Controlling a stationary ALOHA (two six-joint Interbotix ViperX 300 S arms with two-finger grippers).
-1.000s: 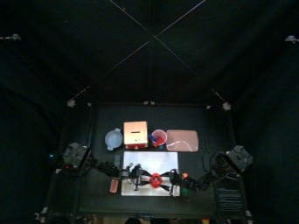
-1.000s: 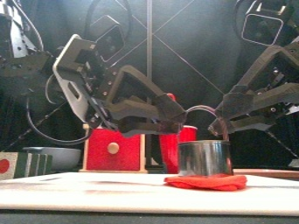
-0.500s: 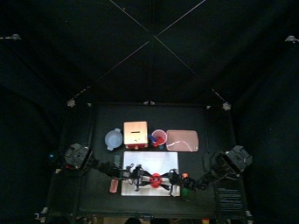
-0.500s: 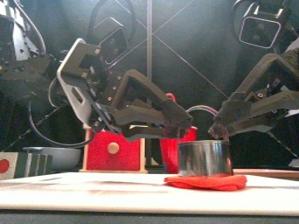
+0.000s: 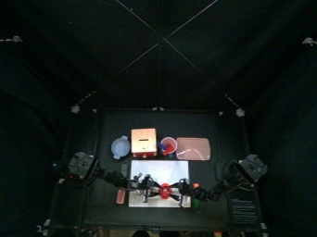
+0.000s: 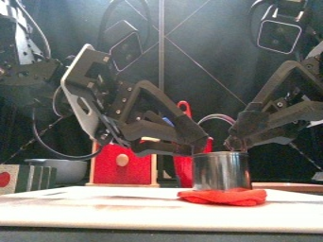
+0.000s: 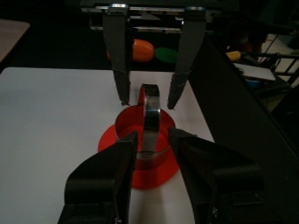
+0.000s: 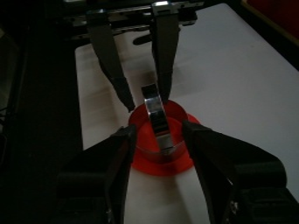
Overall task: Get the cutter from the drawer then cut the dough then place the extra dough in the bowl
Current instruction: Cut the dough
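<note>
The round metal cutter (image 6: 221, 171) stands upright on the flat red dough (image 6: 222, 197), low and right of centre in the front view. The dough lies on the white cutting board (image 6: 89, 206), which runs along the bottom of that frame. The stacking makes sense: the board gives a hard, flat backing for the rim to bite against. The dough spreads past the cutter's wall on both sides, which leaves a margin that can become the extra.

The two arms meet over the cutter from opposite sides of the frame. The left gripper (image 7: 152, 143) has its jaws parted, one on each side of the cutter's thin upright handle, with nothing clamped between them. The right gripper (image 8: 159, 129) faces it with its jaws likewise apart, straddling the same handle and holding nothing. I judge that this keeps the handle clear while both grippers bear down evenly, so the cutter does not tip. Whether the jaw tips actually touch the rim cannot be told.

In the top view the blue-grey bowl (image 5: 120, 146) sits just above the board's upper left corner. It begins a row with the wooden box (image 5: 144, 140), the red cup (image 5: 168, 144) and the pink tray (image 5: 194, 147) to its right. The bowl is near the board, so the trimmings will have a short way to go.

The cutter is out of the drawer, so cutting seems to be the step in hand. No dough is in the bowl yet.
</note>
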